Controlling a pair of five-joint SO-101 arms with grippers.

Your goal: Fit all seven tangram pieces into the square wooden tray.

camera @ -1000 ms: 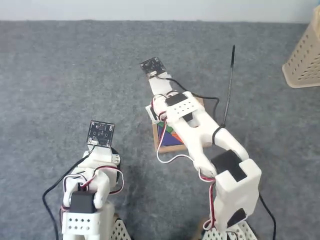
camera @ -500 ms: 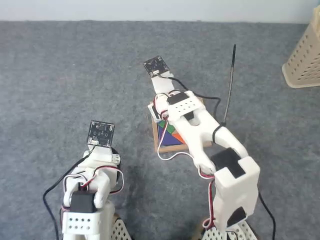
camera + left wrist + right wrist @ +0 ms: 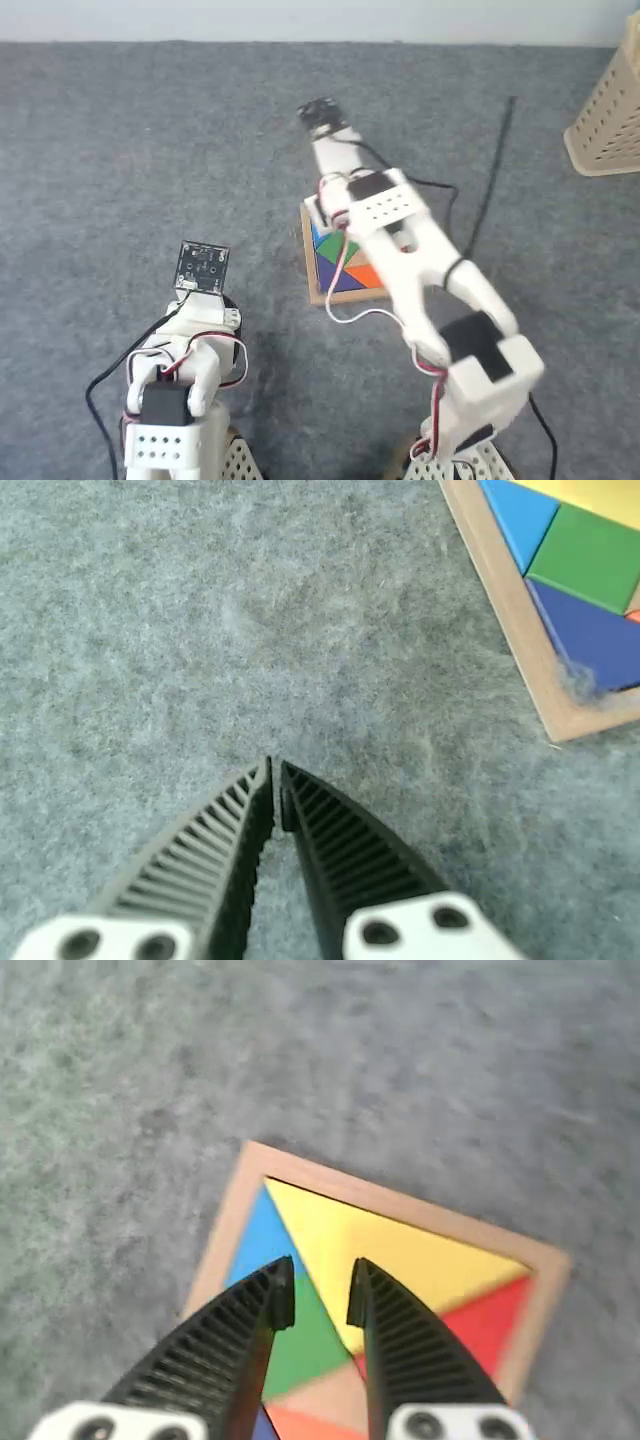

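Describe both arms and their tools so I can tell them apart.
Both arms look alike: the left arm and right arm have white plastic shells, black servo blocks, looped red, white and black wires, and a small dark camera board at the wrist. The left tool and right tool have black ribbed tapered fingers on white bases.

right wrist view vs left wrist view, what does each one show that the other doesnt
Right wrist view, not the left: the right arm's black gripper, fingers apart, above the pieces in the square wooden tray, and the red triangular piece.

Left wrist view, not the right: the left arm's black gripper, fingers shut, over bare grey carpet beside the tray.

Both: the tray on the carpet, with the light blue tangram piece seated along one rim and the green tangram piece beside it on the inner side.
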